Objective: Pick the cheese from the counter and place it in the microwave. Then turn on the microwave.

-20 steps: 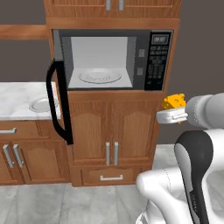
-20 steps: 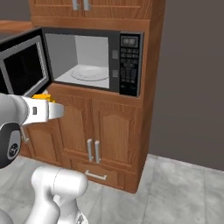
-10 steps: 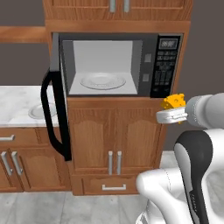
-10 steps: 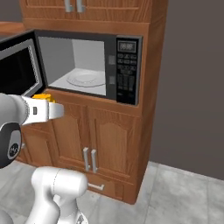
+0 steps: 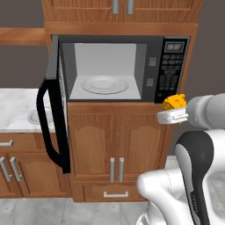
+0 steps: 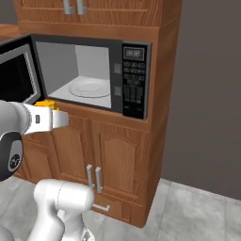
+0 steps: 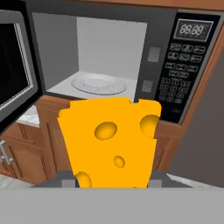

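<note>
Left base view: hand (image 5: 172, 115) at right middle, clamped on cheese (image 5: 174, 102), just right of open microwave (image 5: 169, 70); counter (image 5: 15, 105) at left.
Right base view: cheese (image 6: 47, 104) at left middle, below the microwave opening.
Hand view: cheese (image 7: 109, 142) at bottom centre, before the glass plate (image 7: 99, 83).

Both base views flank the open microwave (image 5: 114, 70); the hand view faces it nearer.

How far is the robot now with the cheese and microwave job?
Done: the cheese is off the counter, held in the gripper. In hand: carrying it toward the microwave, whose door stands open. Left: set the cheese inside, near the glass plate, then start the microwave.
</note>
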Robot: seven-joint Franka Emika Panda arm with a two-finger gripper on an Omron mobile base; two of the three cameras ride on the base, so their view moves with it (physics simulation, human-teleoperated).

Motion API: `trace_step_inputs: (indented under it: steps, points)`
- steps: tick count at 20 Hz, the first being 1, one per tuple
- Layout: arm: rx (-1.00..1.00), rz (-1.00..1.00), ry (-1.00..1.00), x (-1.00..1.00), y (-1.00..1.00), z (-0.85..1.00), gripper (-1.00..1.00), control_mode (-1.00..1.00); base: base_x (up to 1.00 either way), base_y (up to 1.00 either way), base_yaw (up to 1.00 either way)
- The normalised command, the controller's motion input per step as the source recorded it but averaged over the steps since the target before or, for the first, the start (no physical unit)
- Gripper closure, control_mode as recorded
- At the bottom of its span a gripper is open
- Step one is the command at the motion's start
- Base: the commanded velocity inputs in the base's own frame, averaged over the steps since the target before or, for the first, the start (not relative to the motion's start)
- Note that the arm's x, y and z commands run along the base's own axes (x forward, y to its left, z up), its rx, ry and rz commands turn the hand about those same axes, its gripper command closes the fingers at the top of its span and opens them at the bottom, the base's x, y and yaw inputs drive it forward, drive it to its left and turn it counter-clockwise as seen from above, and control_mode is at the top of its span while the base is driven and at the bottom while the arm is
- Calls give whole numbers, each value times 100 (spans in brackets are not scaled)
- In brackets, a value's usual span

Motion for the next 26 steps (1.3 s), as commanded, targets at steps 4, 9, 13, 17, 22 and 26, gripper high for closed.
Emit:
trace_step_inputs:
  steps: [4,9,13,17,22,26]
  points:
    - [0,0,0,0,0,0,100,100,43,0,1]
    - [0,0,0,0,0,0,100,100,46,0,0]
    - [0,0,0,0,0,0,100,100,43,1,-1]
    - [0,0,0,0,0,0,100,100,28,5,-9]
    - [0,0,0,0,0,0,100,100,17,3,-17]
    - [0,0,0,0,0,0,100,100,15,6,-21]
